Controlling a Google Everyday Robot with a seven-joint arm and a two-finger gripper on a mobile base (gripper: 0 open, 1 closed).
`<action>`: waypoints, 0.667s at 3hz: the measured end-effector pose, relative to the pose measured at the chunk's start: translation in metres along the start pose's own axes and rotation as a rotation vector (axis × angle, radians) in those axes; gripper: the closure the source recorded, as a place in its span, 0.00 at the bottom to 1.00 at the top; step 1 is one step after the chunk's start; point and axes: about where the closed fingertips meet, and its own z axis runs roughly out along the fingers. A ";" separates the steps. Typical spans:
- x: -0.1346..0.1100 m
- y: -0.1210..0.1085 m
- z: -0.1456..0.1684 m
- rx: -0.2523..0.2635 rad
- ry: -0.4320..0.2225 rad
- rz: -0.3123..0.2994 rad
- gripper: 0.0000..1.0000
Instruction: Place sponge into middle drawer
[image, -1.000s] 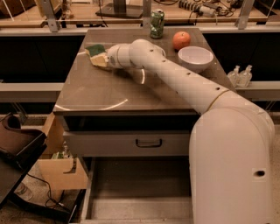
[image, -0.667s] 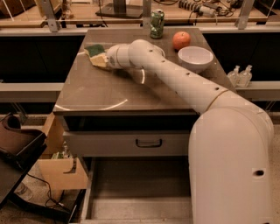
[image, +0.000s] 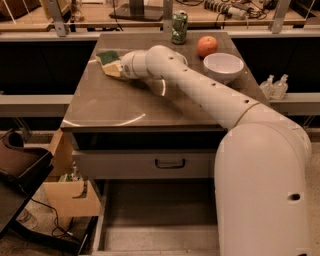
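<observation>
Presently, in the single camera view, the gripper claw (image: 120, 68) sits over the far left part of the flat brownish-grey countertop (image: 110, 107). It is at the end of the long white jointed arm (image: 200, 92) that reaches across from the bulky white robot body (image: 265, 190) at the near right.

The claw is right at the small wavy-edged sponge with a dark green scouring face over pale yellow foam (image: 108, 58). The sponge is against the claw's tip on its far-left side, green face upward and tilted. The wrist hides the claw's working end, so how wide it stands, and whether it has hold of the sponge, cannot be told.

Right of the claw and farther back stands a green drinks can (image: 179, 27). Farther right is a round orange-red apple (image: 207, 46), with a round white bowl (image: 223, 66) just in front of it. All three are well apart from the claw.

Below the claw, under the countertop, is a closed grey drawer front with a dark loop handle (image: 170, 163). Beneath that, the wide grey metal middle drawer (image: 160, 227) is pulled out with its flat floor showing, well apart from the sponge. Down to the claw's left, a brown cardboard box (image: 70, 197) stands beside the cabinet.
</observation>
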 end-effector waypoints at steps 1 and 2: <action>-0.016 0.001 -0.026 0.021 0.034 -0.036 1.00; -0.037 -0.005 -0.082 0.090 0.049 -0.059 1.00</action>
